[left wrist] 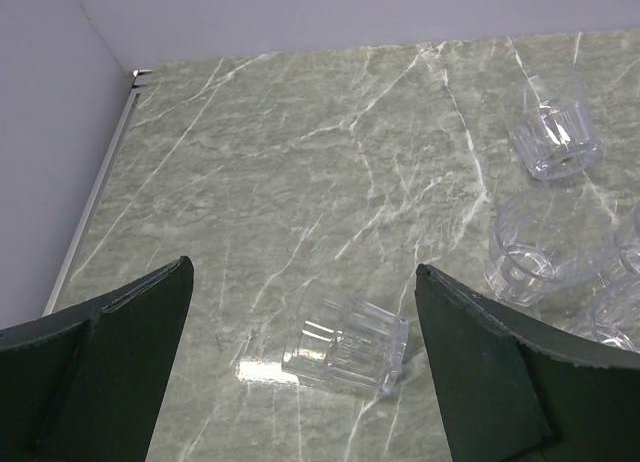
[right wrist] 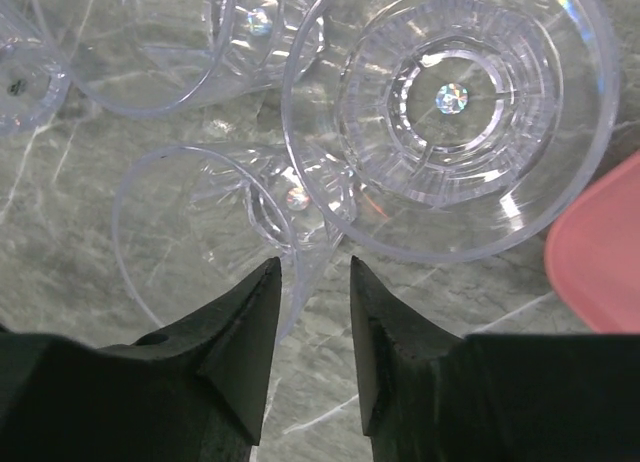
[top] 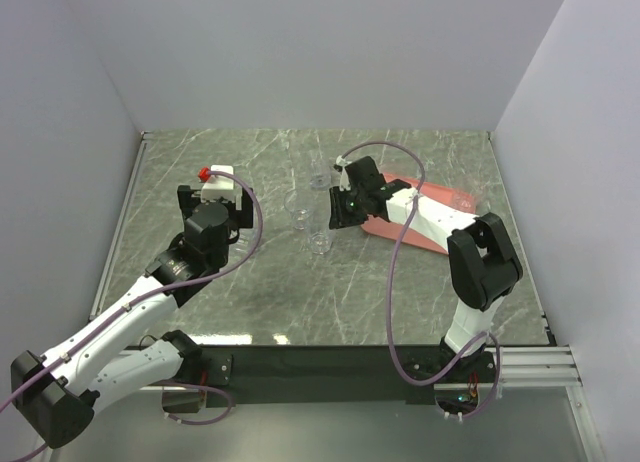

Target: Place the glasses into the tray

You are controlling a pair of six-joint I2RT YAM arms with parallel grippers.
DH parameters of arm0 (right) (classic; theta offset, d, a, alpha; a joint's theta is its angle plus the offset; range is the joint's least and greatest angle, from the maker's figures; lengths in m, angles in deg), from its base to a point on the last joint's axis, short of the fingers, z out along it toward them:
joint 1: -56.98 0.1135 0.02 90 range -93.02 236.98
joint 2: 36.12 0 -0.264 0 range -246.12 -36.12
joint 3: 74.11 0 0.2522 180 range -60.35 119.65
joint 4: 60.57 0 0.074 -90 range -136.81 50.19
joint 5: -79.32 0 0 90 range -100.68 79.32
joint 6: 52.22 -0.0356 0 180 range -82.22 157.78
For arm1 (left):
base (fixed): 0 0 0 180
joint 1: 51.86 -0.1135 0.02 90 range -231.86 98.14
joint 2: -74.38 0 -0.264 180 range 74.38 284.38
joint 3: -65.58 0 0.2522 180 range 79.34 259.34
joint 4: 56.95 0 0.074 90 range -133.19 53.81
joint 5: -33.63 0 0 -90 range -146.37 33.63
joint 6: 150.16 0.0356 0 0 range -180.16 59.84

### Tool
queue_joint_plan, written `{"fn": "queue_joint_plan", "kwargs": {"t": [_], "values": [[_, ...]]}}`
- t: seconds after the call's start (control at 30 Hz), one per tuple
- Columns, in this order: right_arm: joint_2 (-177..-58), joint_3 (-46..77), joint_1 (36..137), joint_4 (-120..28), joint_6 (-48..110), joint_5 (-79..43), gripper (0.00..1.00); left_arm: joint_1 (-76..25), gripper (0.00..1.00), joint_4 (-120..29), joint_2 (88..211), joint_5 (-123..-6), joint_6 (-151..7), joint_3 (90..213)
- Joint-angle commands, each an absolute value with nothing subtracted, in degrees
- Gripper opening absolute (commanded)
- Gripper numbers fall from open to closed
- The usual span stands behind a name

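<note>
Greenish-grey marble tabletop (top: 400, 282) boxed in by plain white walls (top: 300, 52), pretty bare setup. Over on the right side sits the flat salmon-pink rectangular tray (top: 445, 195), half hidden under the right arm. The small clear glass tumblers (top: 320, 240) I can make out are bunched on the marble just left of it, near the middle of the table.

Left gripper (left wrist: 302, 272) has its fingers spread wide apart. In its wrist view one tumbler lying on its side (left wrist: 345, 347) is on the table between them, and neither finger touches it. Off to its right are a couple of upright tumblers (left wrist: 535, 244).

Right gripper (right wrist: 312, 267) is right up against the cluster, with its fingers nearly together. The thin wall of one nearby tumbler (right wrist: 200, 242) seems to run into the narrow gap, but honestly I can't tell if it's actually pinched. A bigger-looking tumbler (right wrist: 450, 112) fills the view just past the tips, with a corner of the tray at the right edge.
</note>
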State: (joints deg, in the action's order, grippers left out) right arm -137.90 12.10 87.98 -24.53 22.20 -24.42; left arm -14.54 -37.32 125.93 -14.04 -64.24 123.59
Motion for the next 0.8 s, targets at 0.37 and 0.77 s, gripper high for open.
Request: {"fn": "queue_joint_plan", "kwargs": {"t": [0.37, 0.77], "values": [[-136.49, 10.15, 88.79, -26.42, 24.67, -19.47, 0.22, -14.77, 0.98, -37.91, 124.83, -14.53, -63.86, 123.9], [-129.3, 7.42, 88.62, -20.9, 46.61, -28.42, 0.0, -14.77, 0.99, -38.0, 124.21, -14.62, -63.85, 123.72]]}}
